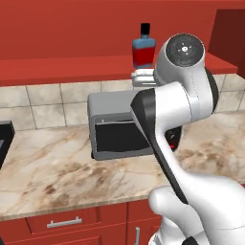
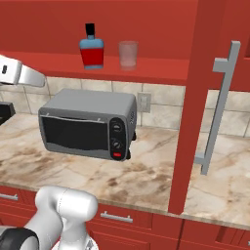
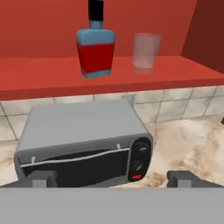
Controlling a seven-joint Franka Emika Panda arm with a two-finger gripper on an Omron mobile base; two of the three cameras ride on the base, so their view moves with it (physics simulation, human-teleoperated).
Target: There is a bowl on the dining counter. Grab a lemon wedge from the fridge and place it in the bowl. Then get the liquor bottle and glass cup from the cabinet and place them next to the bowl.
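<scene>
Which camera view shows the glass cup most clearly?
The hand view: the glass cup stands whole and unblocked on the cabinet shelf, right of the liquor bottle. The right base view shows it whole but smaller. In the left base view the arm covers that spot.

Grey boxy toaster oven (image 2: 88, 124) with dark glass door and two black knobs, centre of the right base view, standing on the beige-brown marbled table (image 2: 146, 171). Beige square-tiled backsplash (image 2: 161, 105) behind it. White wall outlet (image 2: 143, 101) just right of the oven. Red drawer fronts with silver bar handles (image 1: 64, 222) along the lower edge.
</scene>
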